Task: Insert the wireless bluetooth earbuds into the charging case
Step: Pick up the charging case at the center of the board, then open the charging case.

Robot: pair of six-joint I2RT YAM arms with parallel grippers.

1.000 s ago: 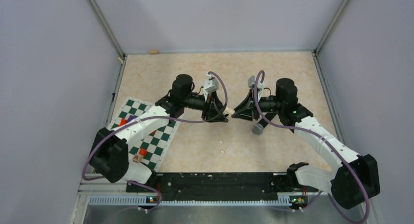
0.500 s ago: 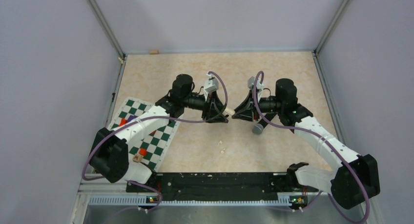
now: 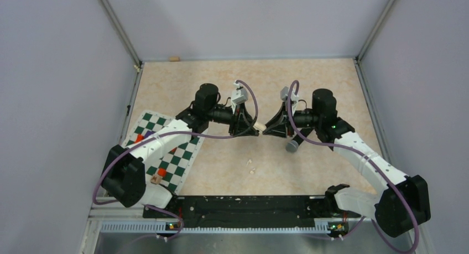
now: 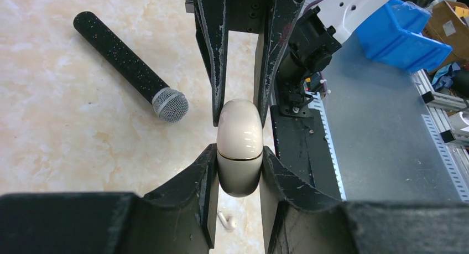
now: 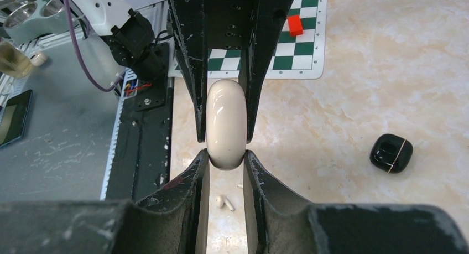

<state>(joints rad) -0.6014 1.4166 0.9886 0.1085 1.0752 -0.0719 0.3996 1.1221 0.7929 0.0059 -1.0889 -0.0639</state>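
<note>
Gripping the shut cream charging case (image 4: 239, 138) from opposite ends, left tool (image 4: 239, 154) and right tool (image 5: 225, 155) both clamp it above the surface (image 5: 332, 110); white earbuds (image 5: 224, 202) lie loose near the case, none inserted yet.

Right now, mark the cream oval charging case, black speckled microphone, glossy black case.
cream oval charging case (image 4: 239, 174): left wrist view, below the seam.
black speckled microphone (image 4: 119, 57): left wrist view, handle.
glossy black case (image 5: 391, 153): right wrist view, centre.
</note>
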